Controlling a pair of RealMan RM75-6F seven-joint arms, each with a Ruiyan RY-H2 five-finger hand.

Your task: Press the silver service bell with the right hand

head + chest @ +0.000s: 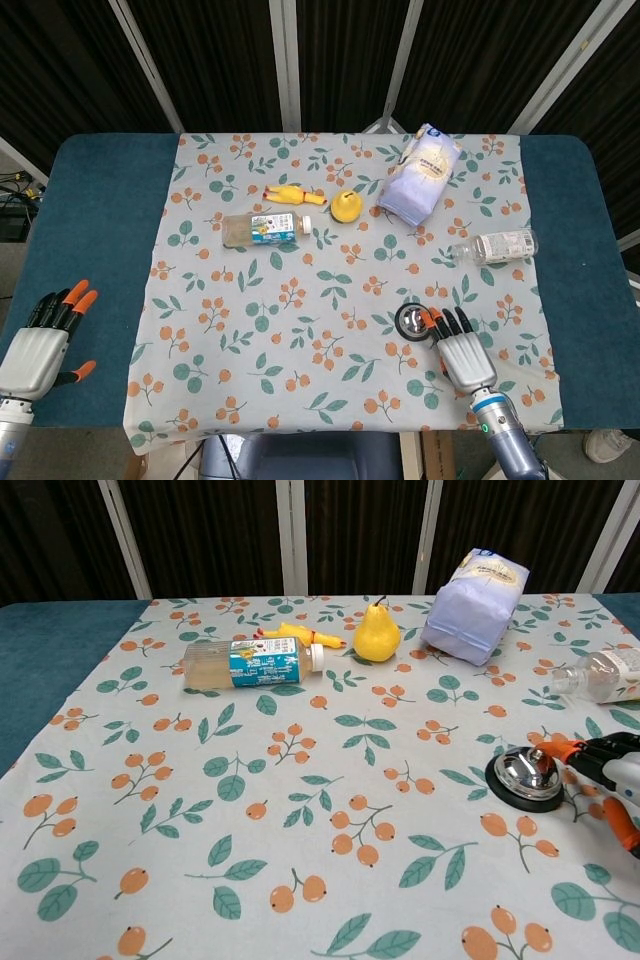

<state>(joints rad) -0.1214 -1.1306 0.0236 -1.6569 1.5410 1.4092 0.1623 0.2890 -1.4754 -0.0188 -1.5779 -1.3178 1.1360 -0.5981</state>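
Gleaming silver service bell (527,769), black-based

Silver service bell (526,771) (black base) upright on floral cloth (300,810).

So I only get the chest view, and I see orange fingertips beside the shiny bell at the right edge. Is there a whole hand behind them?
Observer: Yes. The head view shows the whole right hand, back upward, fingers stretched toward the silver service bell.
Visitor: Is there a second hand somewhere?
Observer: Yes. The left hand is at the near left, over the blue table, fingers apart and holding nothing.
Visitor: And the bottle cut off on my right?
Observer: The head view shows the whole clear bottle, lying on its side with its neck pointing left.
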